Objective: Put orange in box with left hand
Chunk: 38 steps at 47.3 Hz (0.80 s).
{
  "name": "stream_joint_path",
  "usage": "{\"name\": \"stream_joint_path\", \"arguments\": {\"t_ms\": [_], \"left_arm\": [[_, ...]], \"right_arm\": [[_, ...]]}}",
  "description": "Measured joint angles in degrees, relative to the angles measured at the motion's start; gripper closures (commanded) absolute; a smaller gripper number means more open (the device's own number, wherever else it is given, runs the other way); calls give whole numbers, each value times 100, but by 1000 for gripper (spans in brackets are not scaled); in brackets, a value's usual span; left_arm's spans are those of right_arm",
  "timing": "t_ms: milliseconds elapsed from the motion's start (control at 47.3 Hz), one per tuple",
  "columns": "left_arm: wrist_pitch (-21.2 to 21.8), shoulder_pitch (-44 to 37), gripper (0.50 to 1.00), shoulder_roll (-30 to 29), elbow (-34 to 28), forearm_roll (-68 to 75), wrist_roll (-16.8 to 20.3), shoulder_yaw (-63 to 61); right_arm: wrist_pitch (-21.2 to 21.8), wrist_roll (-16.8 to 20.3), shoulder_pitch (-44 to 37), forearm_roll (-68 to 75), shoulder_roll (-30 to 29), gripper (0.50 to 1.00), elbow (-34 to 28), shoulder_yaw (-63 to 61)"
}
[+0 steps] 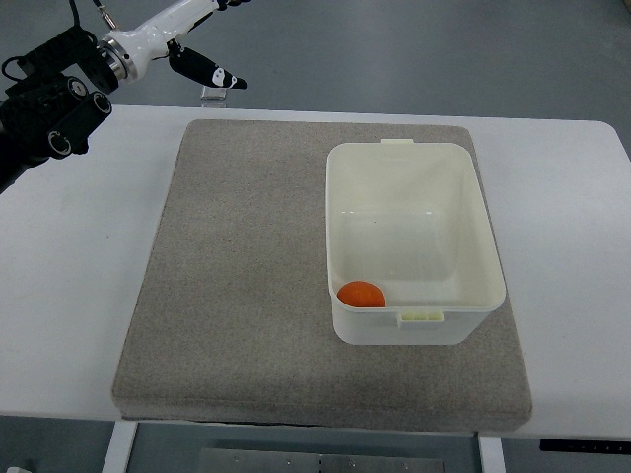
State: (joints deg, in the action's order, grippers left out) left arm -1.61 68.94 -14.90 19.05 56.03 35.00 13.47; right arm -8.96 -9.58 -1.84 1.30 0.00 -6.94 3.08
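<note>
Orange [361,294] lies in near-left corner of box [414,158] on the mat [237,286]; left hand [202,67] raised clear beyond the surface's [69,256] far-left edge, fingers loose, holding nothing — placement looks done.

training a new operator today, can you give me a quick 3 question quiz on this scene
1. True or false: the orange lies inside the box.
2. Which corner of the box holds the orange? A) far right B) near left C) far left
3. What does the box stand on?

Key:
1. True.
2. B, the near left corner, against the wall.
3. The grey mat, which lies on the white table. The left hand is up at the far left, off the mat and away from the box.
</note>
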Motion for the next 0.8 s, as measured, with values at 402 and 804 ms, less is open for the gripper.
{"name": "stream_joint_path", "arguments": {"t_ms": [402,804], "left_arm": [[-5,-352,561,425,-303,-2121,-342,66],[81,-711,598,585,-330,-4522,-481,88]], "right_arm": [[0,0,0,0,0,574,0,0],[0,0,0,1,0,574,0,0]]}}
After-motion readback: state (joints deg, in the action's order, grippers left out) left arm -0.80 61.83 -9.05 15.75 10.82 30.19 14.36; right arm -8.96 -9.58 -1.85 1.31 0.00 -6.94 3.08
